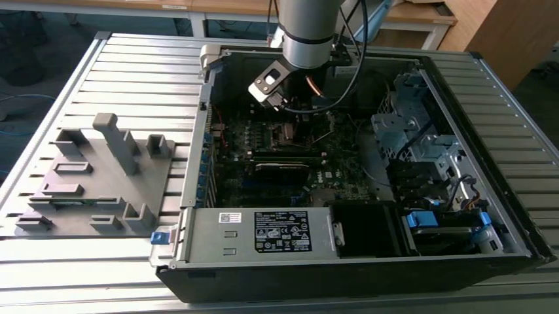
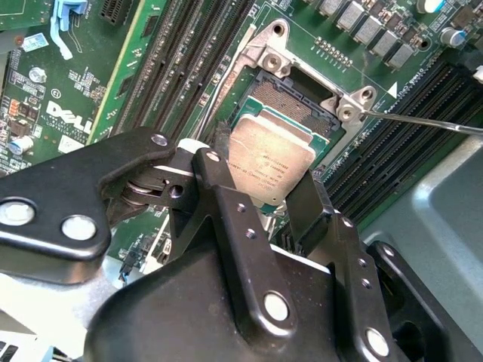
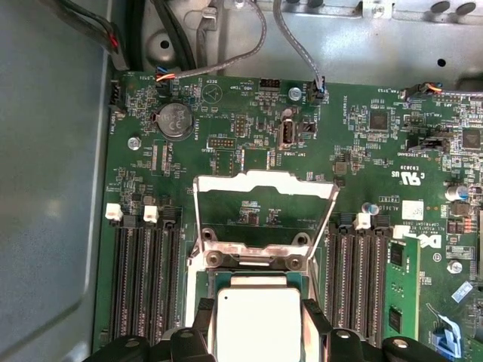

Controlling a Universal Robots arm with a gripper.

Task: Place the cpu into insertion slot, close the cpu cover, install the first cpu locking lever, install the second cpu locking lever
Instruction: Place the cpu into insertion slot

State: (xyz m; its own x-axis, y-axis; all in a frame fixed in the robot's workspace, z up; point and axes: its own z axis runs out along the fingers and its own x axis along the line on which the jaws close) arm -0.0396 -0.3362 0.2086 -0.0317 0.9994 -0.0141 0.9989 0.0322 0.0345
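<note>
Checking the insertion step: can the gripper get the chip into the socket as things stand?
Probably yes: the cover stands swung open, and the socket lies bare under the chip held in the gripper.

Black jaws hide one edge of the flat square silver-grey cpu in the second wrist view, dark square insertion slot half-covered behind it; the first wrist view crops the cpu.

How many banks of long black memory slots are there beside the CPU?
2, in the first wrist view: one bank and another bank, on opposite sides of the cpu. The ends of both are hidden.
</note>
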